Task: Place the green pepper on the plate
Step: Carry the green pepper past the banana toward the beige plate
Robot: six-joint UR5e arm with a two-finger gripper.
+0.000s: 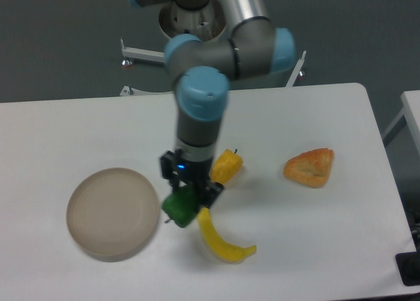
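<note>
The step in hand is the carrying of the green pepper [180, 209] to the plate [113, 213]. The gripper [189, 197] hangs near the middle of the frame, a little to the lower left, with its fingers closed on the pepper from above. The pepper is just beside the right rim of the plate and it looks to be held above the table [79, 130], though the height is hard to judge from this one view. The plate lies in the lower left of the frame and nothing is on it. In my judgement the next move calls for a short travel to the left until the pepper is over the middle of the plate, then a descent and an opening of the fingers. A banana [220, 235] lies just to the lower right of the pepper, and its upper end is partly hidden behind the gripper. A yellow-orange pepper [228, 167] is just to the right of the arm, and a piece of bread [310, 167] lies well apart on the right side. None of them stands between the pepper and the plate; only the raised rim must be passed over.
</note>
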